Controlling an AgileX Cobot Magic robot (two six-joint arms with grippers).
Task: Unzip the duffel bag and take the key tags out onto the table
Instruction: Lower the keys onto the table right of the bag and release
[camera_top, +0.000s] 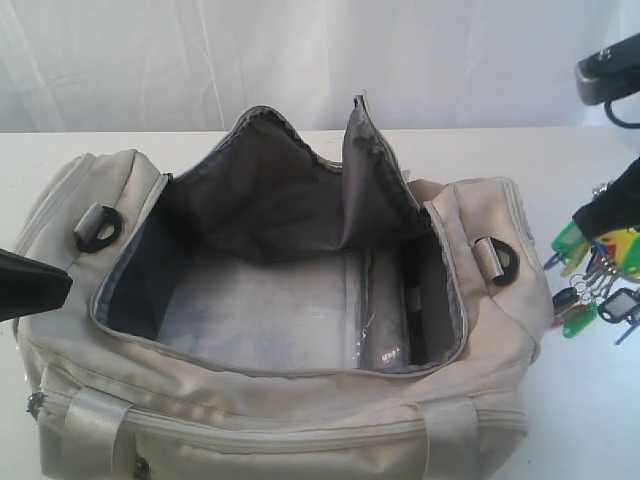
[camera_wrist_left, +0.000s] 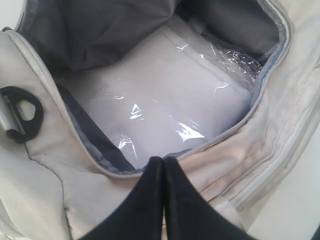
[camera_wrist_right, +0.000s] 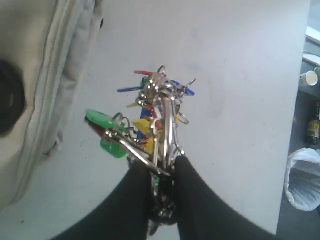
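Left pincer (camera_wrist_left: 162, 162): two matte black fingers (camera_wrist_left: 137, 210) with smooth, unbroken surfaces. Each is broad at the root and tapers to a narrow, rounded tip. From the room it reads as a plain black wedge.

Right pincer (camera_wrist_right: 166, 167): same build, with two matte black fingers (camera_wrist_right: 197, 200) that have softly rounded edges.

Right arm housing (camera_top: 608, 72): a glossy black, rounded casing with a pale highlight along its upper face. A black cable (camera_top: 624, 119) curves beneath it.
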